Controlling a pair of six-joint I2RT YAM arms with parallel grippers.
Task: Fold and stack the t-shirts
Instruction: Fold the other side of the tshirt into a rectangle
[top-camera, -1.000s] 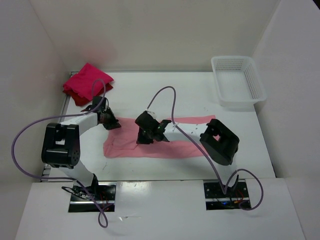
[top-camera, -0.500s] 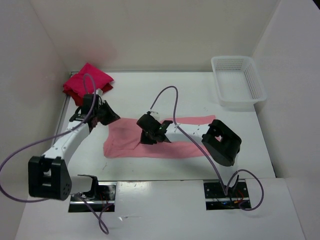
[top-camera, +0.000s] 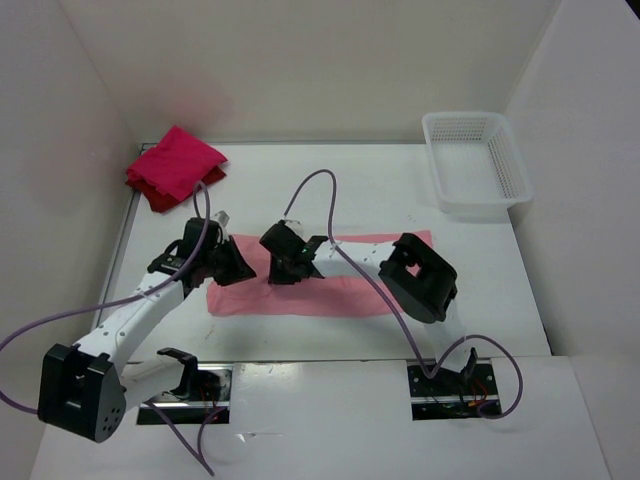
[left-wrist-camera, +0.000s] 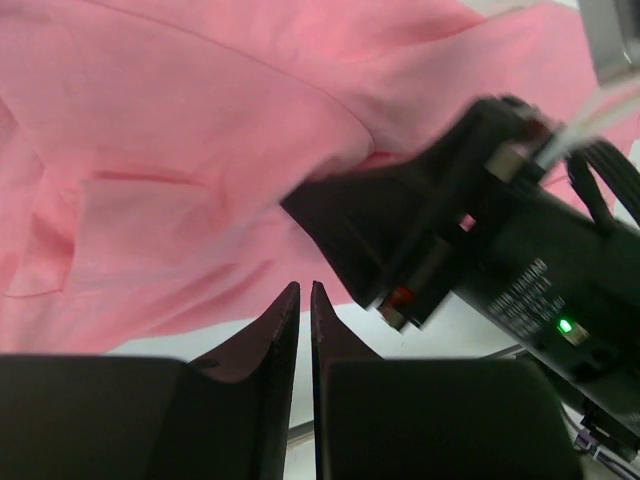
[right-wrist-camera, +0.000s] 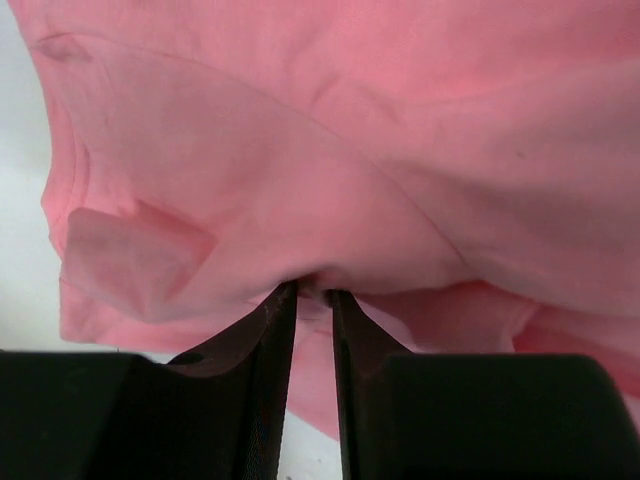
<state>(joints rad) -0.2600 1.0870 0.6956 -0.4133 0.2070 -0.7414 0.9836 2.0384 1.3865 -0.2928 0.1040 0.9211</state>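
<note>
Your right gripper (right-wrist-camera: 312, 288) is slightly open at a fold of the salmon pink t-shirt (top-camera: 345, 296), which is lying spread on the table (top-camera: 300, 190); your left gripper (left-wrist-camera: 304, 285) is hovering nearly closed and empty over its left end

pink tee (top-camera: 335, 296), crimson tee (top-camera: 176, 165), wht basket (top-camera: 481, 205)

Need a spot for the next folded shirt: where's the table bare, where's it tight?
Bare: far strip between red stack and basket; near strip between pink t-shirt and table edge; right of the shirt, in front of basket. Crowded: shirt's left half, under left gripper and right gripper.
</note>
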